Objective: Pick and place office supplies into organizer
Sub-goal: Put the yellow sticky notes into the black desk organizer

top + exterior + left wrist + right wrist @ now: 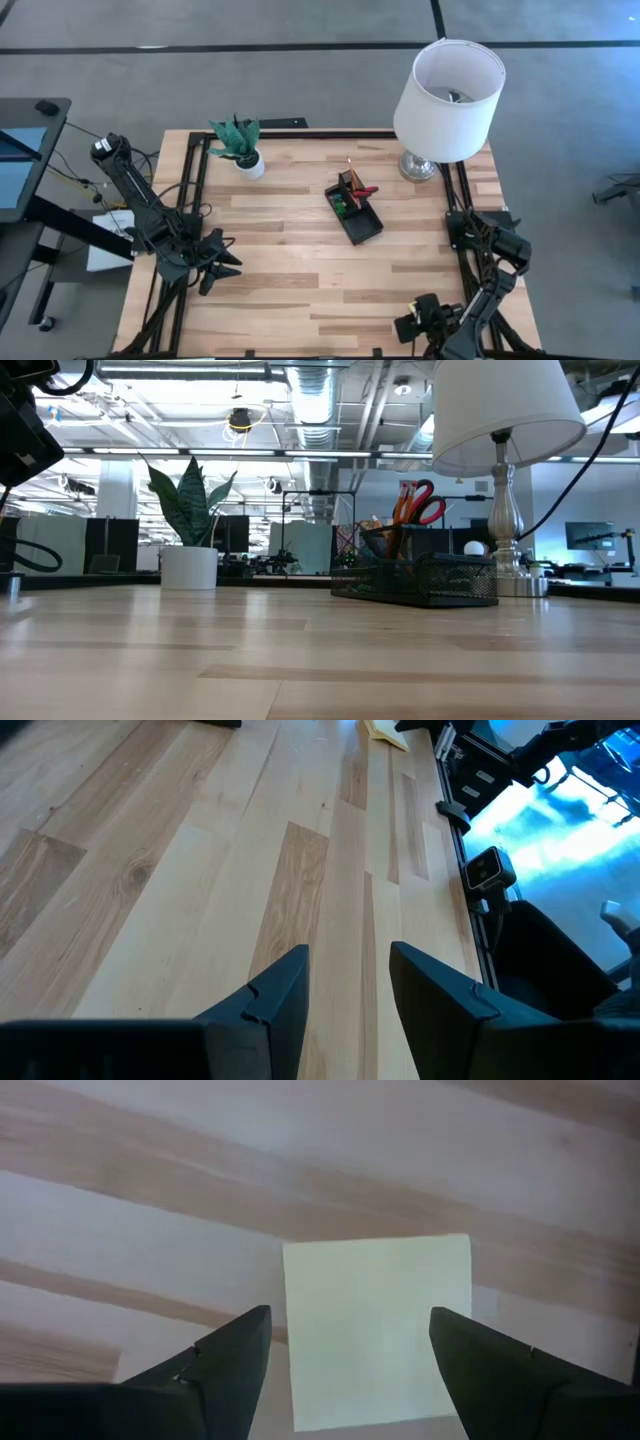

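1 yellow sticky-note pad (378, 1325) under wide-open, empty right gripper (350, 1370) | left gripper (348, 995) parted (empty) | 1 organizer (356, 210)

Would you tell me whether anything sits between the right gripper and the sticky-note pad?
Nothing visible does: the open right gripper hovers directly over the pale yellow sticky-note pad, with only bare table around it.

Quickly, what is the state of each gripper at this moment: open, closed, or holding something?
Left gripper: open, holding nothing, above bare table.
Right gripper: open, holding nothing, directly over the yellow sticky-note pad.
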Action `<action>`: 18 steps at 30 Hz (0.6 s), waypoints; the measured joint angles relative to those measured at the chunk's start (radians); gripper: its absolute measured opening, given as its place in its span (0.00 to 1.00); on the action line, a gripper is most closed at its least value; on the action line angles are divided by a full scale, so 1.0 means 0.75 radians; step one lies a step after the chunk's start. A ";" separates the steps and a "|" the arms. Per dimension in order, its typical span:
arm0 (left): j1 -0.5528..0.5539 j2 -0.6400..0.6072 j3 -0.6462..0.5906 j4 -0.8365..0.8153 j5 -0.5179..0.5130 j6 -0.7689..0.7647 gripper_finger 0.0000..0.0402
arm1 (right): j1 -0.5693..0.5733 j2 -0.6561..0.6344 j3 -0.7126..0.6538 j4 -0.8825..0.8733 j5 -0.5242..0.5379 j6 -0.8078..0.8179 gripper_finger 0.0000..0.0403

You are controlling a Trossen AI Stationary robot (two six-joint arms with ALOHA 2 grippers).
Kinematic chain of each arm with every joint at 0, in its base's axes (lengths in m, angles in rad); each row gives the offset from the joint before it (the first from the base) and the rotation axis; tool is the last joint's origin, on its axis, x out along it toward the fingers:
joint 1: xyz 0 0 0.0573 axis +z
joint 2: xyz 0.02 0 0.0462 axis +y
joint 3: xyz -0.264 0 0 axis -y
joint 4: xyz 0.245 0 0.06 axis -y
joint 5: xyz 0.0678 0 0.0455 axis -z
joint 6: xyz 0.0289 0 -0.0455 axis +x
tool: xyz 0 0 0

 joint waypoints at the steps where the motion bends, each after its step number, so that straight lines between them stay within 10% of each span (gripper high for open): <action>1: 0.000 0.000 0.000 0.000 0.000 0.000 0.34 | -0.006 0.000 0.000 0.007 -0.014 0.001 0.67; 11: 0.000 0.000 0.000 0.000 -0.001 0.000 0.34 | -0.014 -0.001 0.010 -0.014 -0.056 0.012 0.70; 18: 0.000 0.000 0.000 0.000 -0.001 0.000 0.34 | 0.016 -0.001 0.010 -0.041 -0.059 0.031 0.92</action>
